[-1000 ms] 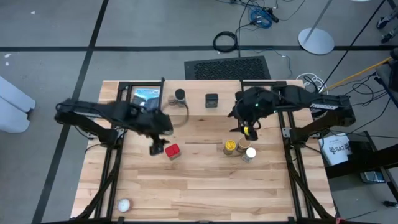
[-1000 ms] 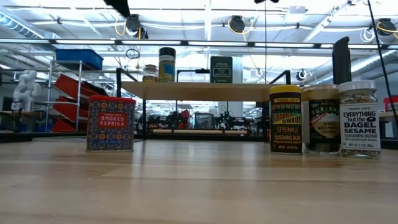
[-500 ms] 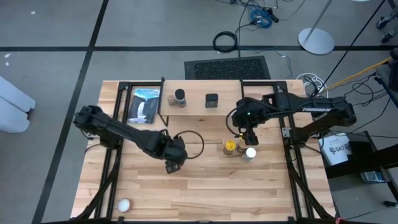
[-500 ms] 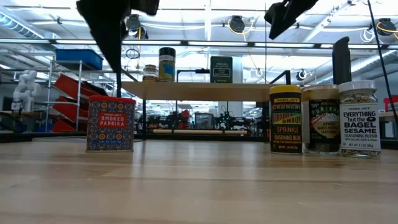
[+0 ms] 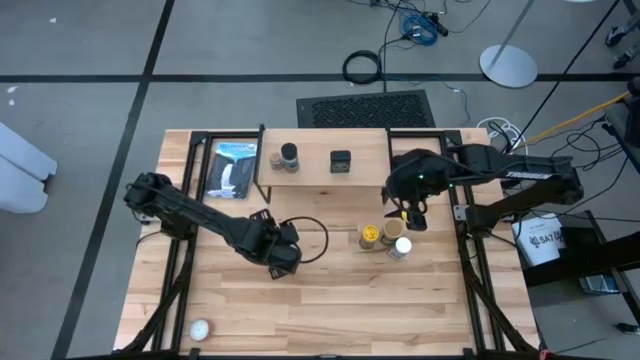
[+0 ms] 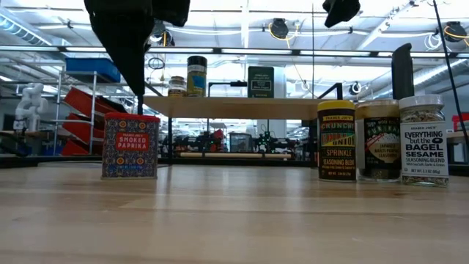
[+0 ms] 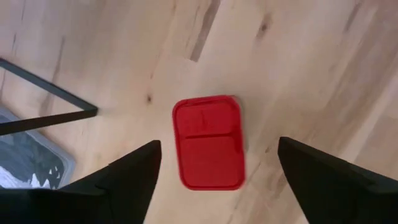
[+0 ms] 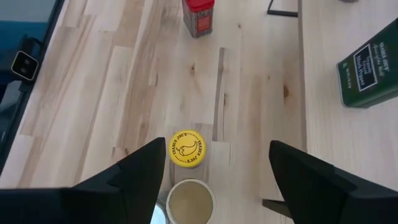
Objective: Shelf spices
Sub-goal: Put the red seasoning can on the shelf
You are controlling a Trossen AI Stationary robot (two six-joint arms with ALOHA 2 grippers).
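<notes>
The red tin [image 7: 208, 142] stands upright on the table, left of centre [image 6: 130, 147]. My left gripper [image 7: 217, 146] hangs open straight above it, a finger off each side, and hides it in the high view [image 5: 279, 255]. The yellow-lidded jar [image 5: 370, 235], tan-lidded jar [image 8: 191, 200] and white-lidded jar [image 5: 401, 247] stand together right of centre. My right gripper [image 8: 217, 146] is open above them [image 5: 410, 214]. The shelf [image 5: 320, 160] at the far edge carries the small dark-lidded jar [image 5: 289, 155] and the black square tin [image 5: 341, 161].
A flat blue-and-black package [image 5: 233, 167] lies at the far left beside the shelf. A small white ball [image 5: 199, 329] sits by the near left corner. A black cable loop [image 5: 312, 235] trails from the left arm. Bare wood lies between the red tin and the jars.
My left gripper has swung toward the near edge and the right, coming down over the red tin, which it now covers in the high view. My right gripper has shifted a little toward the near edge and the right, over the three jars. No container has moved.
</notes>
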